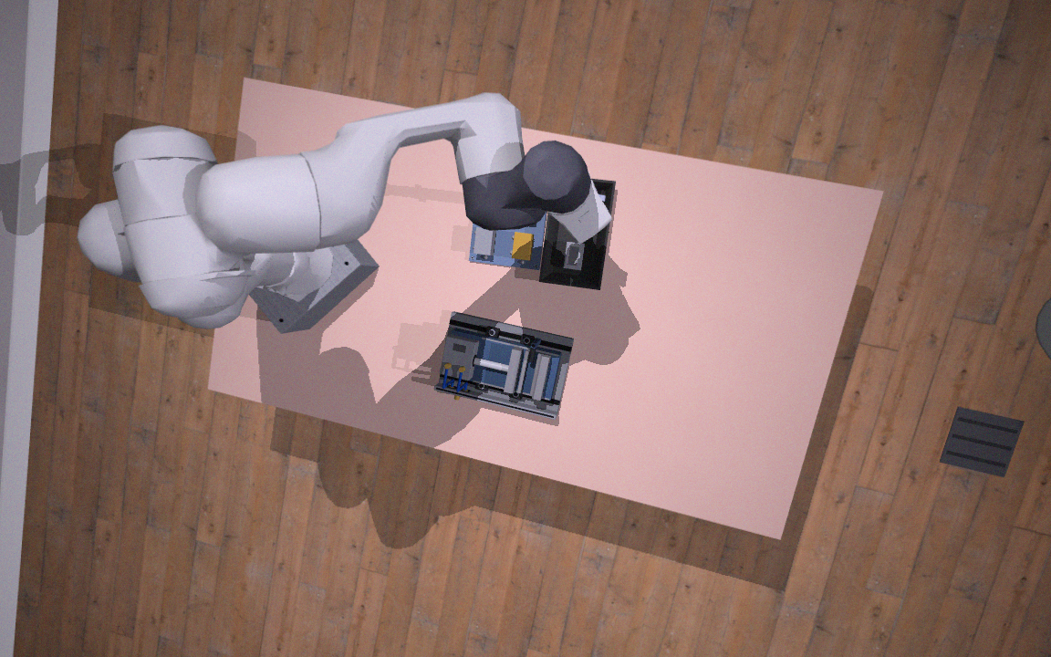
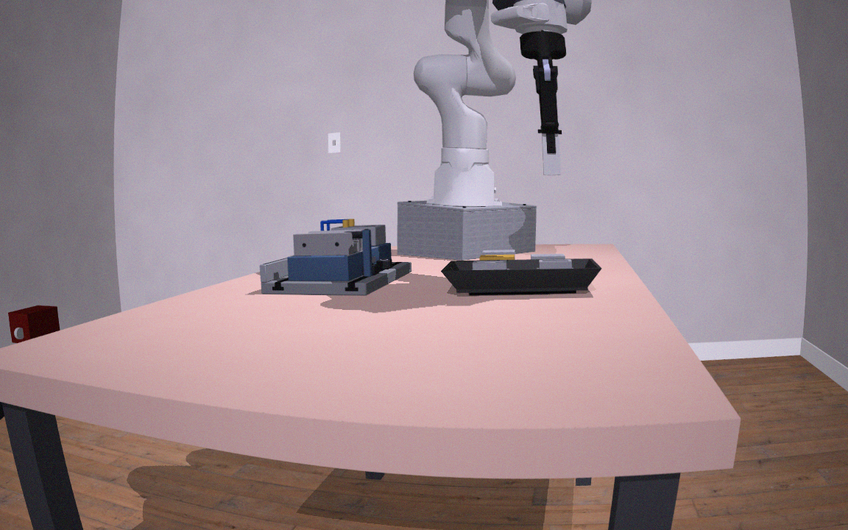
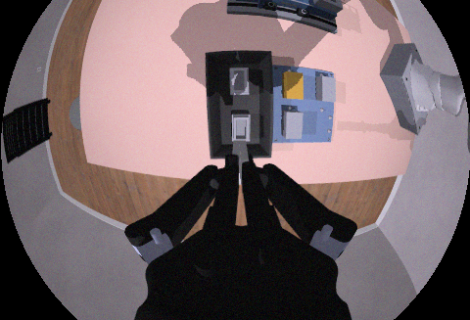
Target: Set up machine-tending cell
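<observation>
My gripper (image 2: 550,161) is shut and empty, hanging high above the black outfeed tray (image 2: 520,274). In the wrist view the closed fingertips (image 3: 237,160) point down at the tray (image 3: 238,105), where two grey finished parts (image 3: 239,81) (image 3: 241,126) lie one behind the other. Beside the tray is the blue infeed plate (image 3: 304,105), carrying a brass blank (image 3: 293,85) and two aluminium blanks (image 3: 293,124). The vise (image 1: 506,363) stands apart, nearer the table's front, and it also shows in the exterior view (image 2: 331,260). My arm hides part of the tray from above.
The grey pedestal of my arm (image 2: 465,228) stands at the back of the table behind the plate and tray. A red box (image 2: 33,322) sits off the table at the left. A dark floor vent (image 1: 981,441) lies on the wooden floor.
</observation>
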You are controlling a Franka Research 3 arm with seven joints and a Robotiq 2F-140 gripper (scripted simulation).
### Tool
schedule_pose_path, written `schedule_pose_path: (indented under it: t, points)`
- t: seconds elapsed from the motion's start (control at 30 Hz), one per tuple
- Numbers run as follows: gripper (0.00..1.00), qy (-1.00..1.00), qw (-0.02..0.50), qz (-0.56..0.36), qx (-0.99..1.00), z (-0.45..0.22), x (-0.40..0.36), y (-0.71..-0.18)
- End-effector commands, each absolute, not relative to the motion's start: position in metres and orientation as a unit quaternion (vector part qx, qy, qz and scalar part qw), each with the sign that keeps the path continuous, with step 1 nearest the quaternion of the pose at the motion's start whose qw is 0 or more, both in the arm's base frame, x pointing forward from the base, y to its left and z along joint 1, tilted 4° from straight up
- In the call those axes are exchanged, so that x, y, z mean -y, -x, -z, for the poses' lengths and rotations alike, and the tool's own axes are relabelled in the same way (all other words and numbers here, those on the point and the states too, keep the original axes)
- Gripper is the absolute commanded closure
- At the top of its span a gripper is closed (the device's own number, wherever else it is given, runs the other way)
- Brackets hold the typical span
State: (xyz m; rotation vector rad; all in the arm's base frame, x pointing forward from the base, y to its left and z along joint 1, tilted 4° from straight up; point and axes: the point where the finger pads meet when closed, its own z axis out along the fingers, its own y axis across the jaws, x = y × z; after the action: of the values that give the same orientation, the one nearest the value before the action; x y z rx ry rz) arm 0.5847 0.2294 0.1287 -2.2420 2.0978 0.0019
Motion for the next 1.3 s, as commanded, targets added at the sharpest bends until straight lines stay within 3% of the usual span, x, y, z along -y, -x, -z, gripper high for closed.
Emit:
schedule_pose_path:
  t: [0.0, 1.0, 1.27]
  points:
    - [1.0, 0.731, 0.036, -0.003, -0.682, -0.13, -0.23, -0.584]
    - [1.0, 0.731, 0.036, -0.003, -0.682, -0.13, -0.229, -0.572]
    - [1.0, 0.732, 0.035, -0.003, -0.68, -0.124, -0.215, -0.467]
